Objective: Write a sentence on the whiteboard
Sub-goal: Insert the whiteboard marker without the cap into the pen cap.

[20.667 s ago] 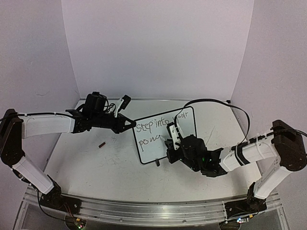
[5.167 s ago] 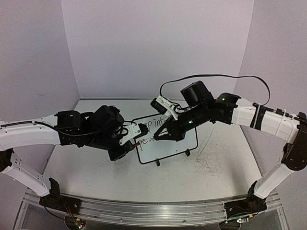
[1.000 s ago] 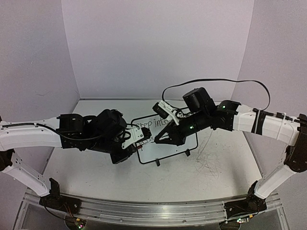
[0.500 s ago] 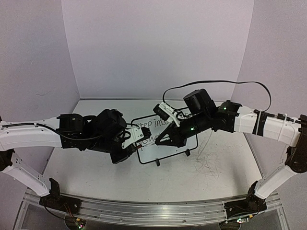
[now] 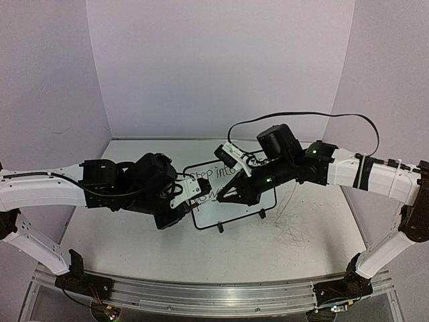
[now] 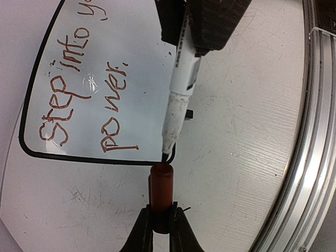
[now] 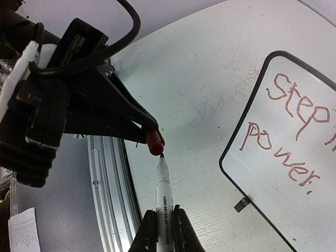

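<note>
Since the writing, my arms have come together by the near corner of the whiteboard (image 6: 142,100). My left tool (image 6: 160,212) pinches the red cap (image 6: 161,186). My right tool (image 7: 164,214) grips the marker (image 7: 163,189), its tip right at the cap's mouth. Behind them the whiteboard stands on the surface (image 6: 236,131), the sentence (image 7: 283,160) all written. I think I am capping now. Next the tip must go straight in, lined up well.

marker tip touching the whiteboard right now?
Apart. The right wrist view shows the marker tip over bare table, with a clear gap to the whiteboard frame; it points at the red cap.
</note>
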You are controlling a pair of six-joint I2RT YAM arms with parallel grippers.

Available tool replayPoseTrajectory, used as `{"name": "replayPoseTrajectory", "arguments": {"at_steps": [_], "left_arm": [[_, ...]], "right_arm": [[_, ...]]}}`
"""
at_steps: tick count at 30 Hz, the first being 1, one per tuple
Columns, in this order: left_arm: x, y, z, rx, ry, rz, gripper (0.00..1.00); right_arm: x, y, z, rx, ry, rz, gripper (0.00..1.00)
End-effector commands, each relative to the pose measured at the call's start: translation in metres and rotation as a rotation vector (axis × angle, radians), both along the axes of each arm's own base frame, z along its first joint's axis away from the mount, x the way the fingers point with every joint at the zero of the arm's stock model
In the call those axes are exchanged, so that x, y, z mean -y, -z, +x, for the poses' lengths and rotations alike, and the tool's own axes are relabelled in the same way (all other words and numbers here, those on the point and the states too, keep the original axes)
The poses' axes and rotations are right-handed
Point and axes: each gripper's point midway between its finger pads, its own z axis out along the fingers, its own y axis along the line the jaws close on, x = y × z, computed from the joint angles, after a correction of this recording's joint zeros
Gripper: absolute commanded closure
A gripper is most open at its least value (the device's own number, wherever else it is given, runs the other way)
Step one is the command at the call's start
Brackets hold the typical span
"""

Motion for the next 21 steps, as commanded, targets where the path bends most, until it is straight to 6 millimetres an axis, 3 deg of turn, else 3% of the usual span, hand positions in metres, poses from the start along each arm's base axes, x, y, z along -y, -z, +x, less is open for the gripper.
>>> {"name": "replayPoseTrajectory", "arguments": {"at_steps": [1, 21], "left_arm": [[0.002, -0.01, 0.001, 0.024, -0.011, -0.041, 1.0], [0.002, -0.014, 0.001, 0.026, -0.011, -0.054, 1.0]], "right_arm": [[-0.002, -0.029, 0.0, 0.054, 0.005, 0.073, 1.0], [-0.009, -0.018, -0.006, 0.007, -0.04, 0.066, 1.0]]}}
